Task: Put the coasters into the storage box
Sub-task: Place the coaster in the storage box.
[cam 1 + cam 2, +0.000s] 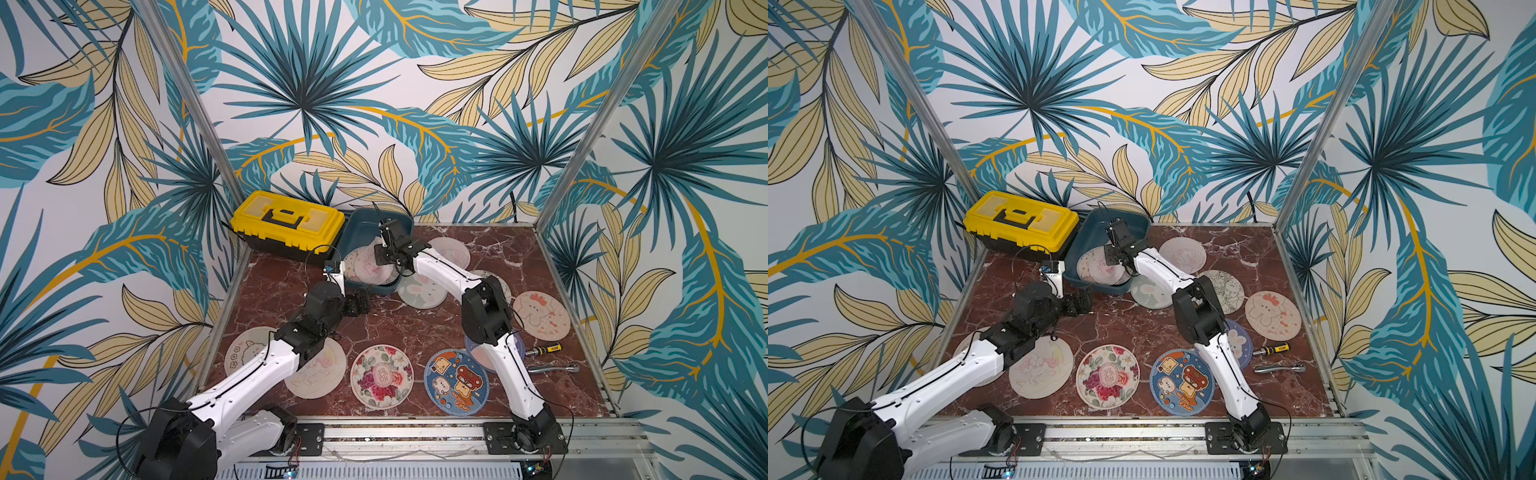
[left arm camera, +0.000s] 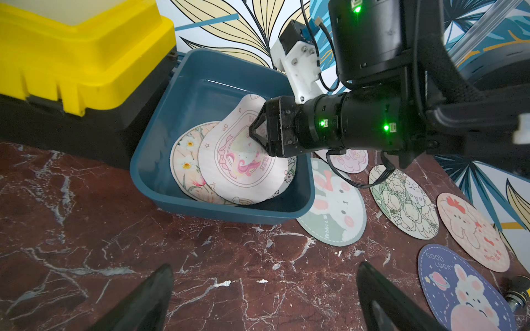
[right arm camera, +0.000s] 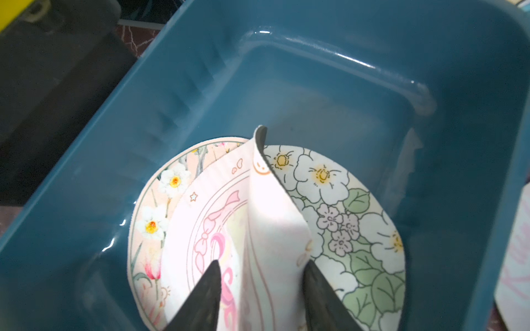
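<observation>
The teal storage box (image 1: 400, 218) (image 1: 1138, 221) stands at the back, next to the toolbox. My right gripper (image 3: 261, 262) (image 1: 383, 254) hangs inside it, open. A pink coaster (image 3: 275, 215) (image 2: 238, 172) lies between its fingers, still buckled into a raised fold, on top of a daffodil coaster (image 3: 149, 217) and a white-flower coaster (image 3: 344, 200). My left gripper (image 2: 265, 266) (image 1: 358, 301) is open and empty, raised well over the marble just in front of the box. Several coasters lie on the table, among them a floral one (image 1: 381, 376), a blue cartoon one (image 1: 456, 382) and a pink bunny one (image 1: 540, 313).
A yellow-lidded black toolbox (image 1: 286, 220) touches the box's left side. A screwdriver (image 1: 544, 348) and a metal ratchet handle (image 1: 552, 368) lie at the right edge. A green rabbit coaster (image 2: 332, 206) lies against the box's front right corner. Aluminium posts frame the table.
</observation>
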